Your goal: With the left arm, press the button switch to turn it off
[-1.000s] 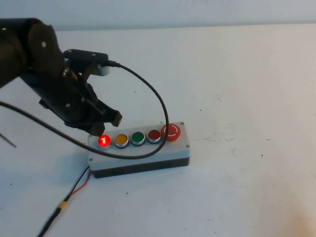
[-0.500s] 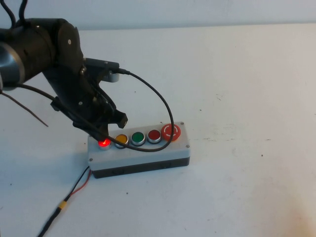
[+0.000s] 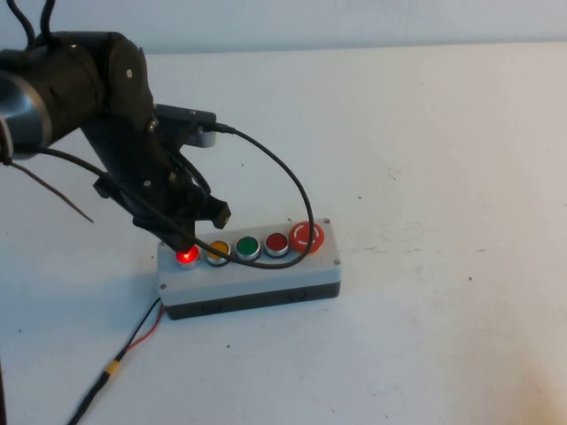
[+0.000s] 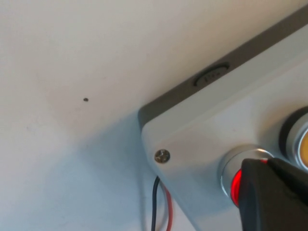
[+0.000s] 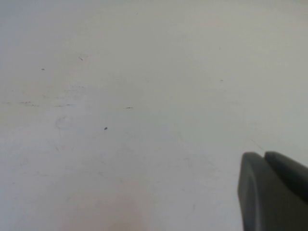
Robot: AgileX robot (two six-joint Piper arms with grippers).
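The button switch (image 3: 186, 256) glows bright red at the left end of a row of five on the grey box (image 3: 266, 273). My left gripper (image 3: 181, 240) is shut, with its black tips pressed down on top of this button. In the left wrist view the fingertips (image 4: 269, 192) cover most of the button switch (image 4: 235, 186), leaving only a red glowing edge and its silver ring. The box's corner (image 4: 192, 139) is in the same view. My right gripper (image 5: 263, 161) is shut and empty over bare white table, and does not show in the high view.
On the box to the right stand a yellow button (image 3: 218, 249), a green one (image 3: 247, 246), a flat dark red one (image 3: 276, 243) and a large red mushroom button (image 3: 307, 236). My arm's black cable (image 3: 288, 190) loops over them. Red and black wires (image 3: 133, 341) run off the box's left end.
My left arm swung in and lowered its shut gripper from just above the box's left end onto the glowing button. Over the last half second it barely moved. The button still glows.
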